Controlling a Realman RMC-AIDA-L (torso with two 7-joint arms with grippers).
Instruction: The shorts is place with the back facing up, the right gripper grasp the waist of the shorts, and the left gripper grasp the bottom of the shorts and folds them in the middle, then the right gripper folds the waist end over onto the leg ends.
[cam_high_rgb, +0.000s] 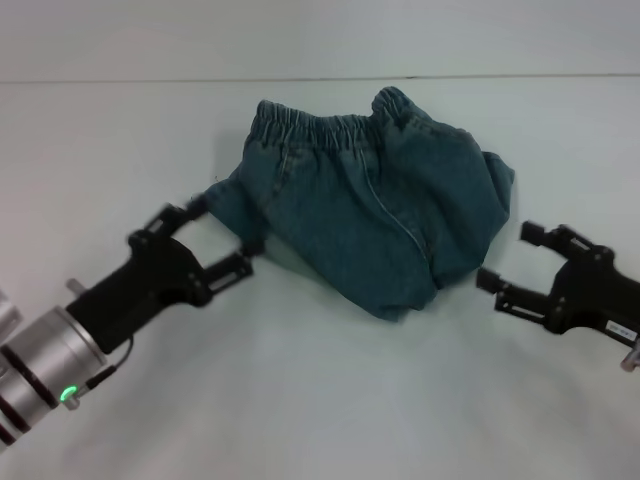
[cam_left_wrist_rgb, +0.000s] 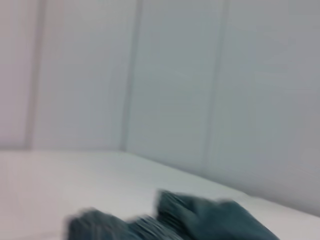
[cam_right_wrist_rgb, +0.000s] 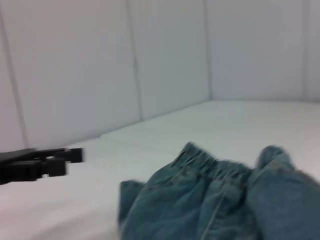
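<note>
Head view: one pair of shorts lies bunched mid-surface, waist on its far edge. Two grippers: left gripper, jaws spread, at the shorts' left edge; right gripper, jaws spread, just right of the shorts. Risk: closing on bunched denim may catch several layers, skewing the fold.

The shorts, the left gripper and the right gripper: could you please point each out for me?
shorts (cam_high_rgb: 370, 215): head view, middle of the denim.
left gripper (cam_high_rgb: 212, 238): head view, between its open fingertips at the shorts' left edge.
right gripper (cam_high_rgb: 510, 257): head view, between its open fingertips, beside the shorts.
</note>
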